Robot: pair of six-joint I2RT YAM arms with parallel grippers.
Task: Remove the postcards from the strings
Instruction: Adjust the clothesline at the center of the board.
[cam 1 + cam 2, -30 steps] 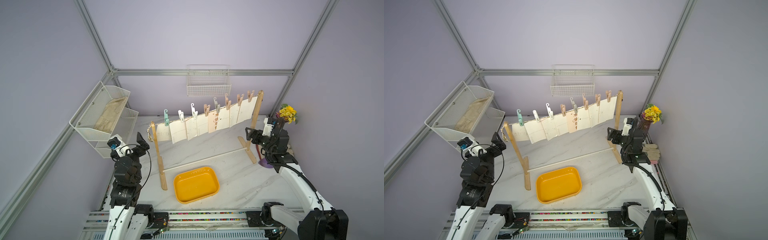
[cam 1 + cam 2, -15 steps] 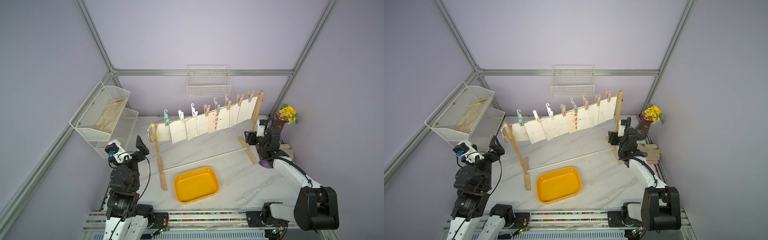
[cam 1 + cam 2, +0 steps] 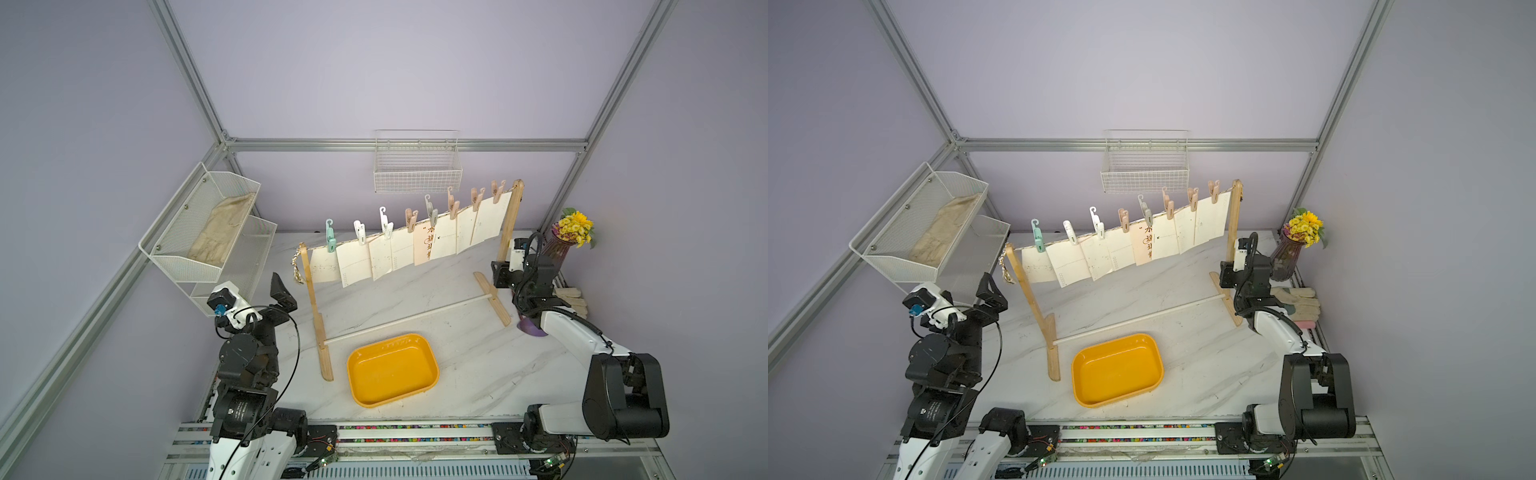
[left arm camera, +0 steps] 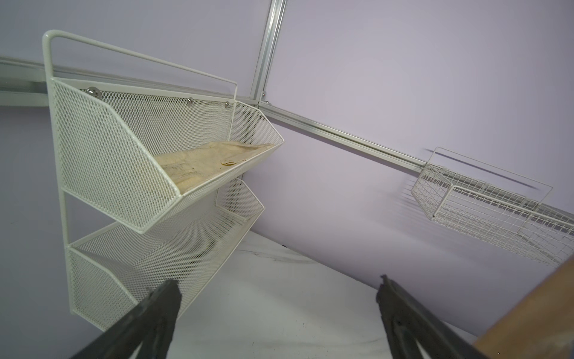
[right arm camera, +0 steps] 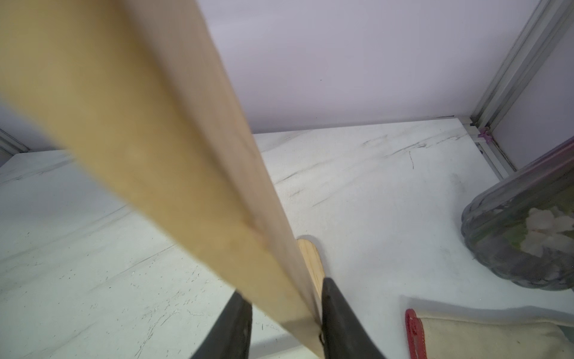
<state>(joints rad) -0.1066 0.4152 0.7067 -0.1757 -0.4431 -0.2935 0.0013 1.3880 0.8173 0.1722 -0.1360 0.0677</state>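
Left wrist: cloth (image 4: 205, 163) in upper bin (image 4: 108, 155)

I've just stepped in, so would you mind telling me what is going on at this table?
A two-armed robot is set to take the postcards off the string, but none is off yet: all hang pinned between the stand's two uprights. The right gripper is clamped low on the right post, seemingly to steady it. The left gripper is wide open and holds nothing, near the left post beside the mesh rack. The yellow tray in front lies empty.
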